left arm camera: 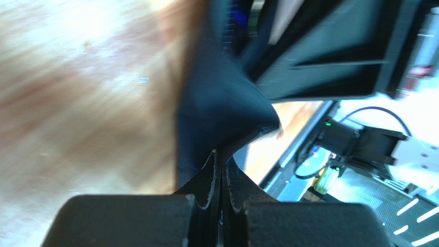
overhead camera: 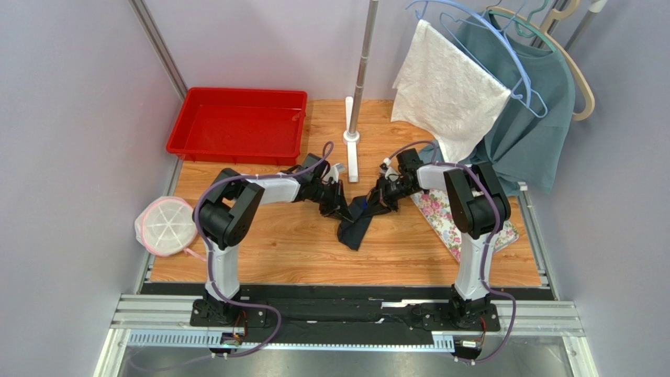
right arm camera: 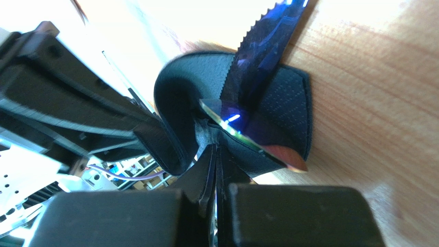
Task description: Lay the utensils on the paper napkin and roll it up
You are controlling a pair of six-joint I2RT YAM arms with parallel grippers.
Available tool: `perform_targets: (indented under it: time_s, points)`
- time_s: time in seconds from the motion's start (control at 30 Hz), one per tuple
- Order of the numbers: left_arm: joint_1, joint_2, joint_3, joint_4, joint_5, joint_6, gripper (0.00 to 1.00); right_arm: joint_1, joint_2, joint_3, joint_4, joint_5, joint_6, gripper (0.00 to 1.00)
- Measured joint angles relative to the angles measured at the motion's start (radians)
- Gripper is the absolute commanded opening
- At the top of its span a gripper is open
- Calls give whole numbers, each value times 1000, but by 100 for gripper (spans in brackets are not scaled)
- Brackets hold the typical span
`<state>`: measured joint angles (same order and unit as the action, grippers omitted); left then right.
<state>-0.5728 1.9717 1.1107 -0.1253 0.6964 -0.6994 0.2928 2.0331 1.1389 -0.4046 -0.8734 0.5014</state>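
Observation:
The black paper napkin [overhead camera: 355, 226] lies bunched and partly curled at mid-table, its upper end lifted between both grippers. My left gripper [overhead camera: 343, 210] is shut on a pinched corner of the napkin [left arm camera: 216, 113]; in the left wrist view the gripper [left arm camera: 222, 158] has its jaws together on the sheet. My right gripper [overhead camera: 377, 201] faces it from the right. In the right wrist view that gripper [right arm camera: 215, 150] is shut on a fold of the napkin [right arm camera: 293, 103]. One utensil, a serrated blue-black knife [right arm camera: 257, 62], sticks out of the curl. Other utensils are hidden.
A red tray [overhead camera: 236, 126] sits at the back left, and a white pole stand [overhead camera: 351, 145] just behind the grippers. A floral mat [overhead camera: 439, 216] lies under the right arm. A white cloth [overhead camera: 448, 86] and a teal garment [overhead camera: 527, 118] hang at the back right. A round white pouch [overhead camera: 167, 225] rests at the left edge.

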Motion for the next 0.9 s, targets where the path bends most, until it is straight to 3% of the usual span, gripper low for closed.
perform_targets:
  time_s: [0.9]
  points:
    - [-86, 11, -67, 322, 89, -156, 0, -2, 2, 0, -2, 0, 7, 0]
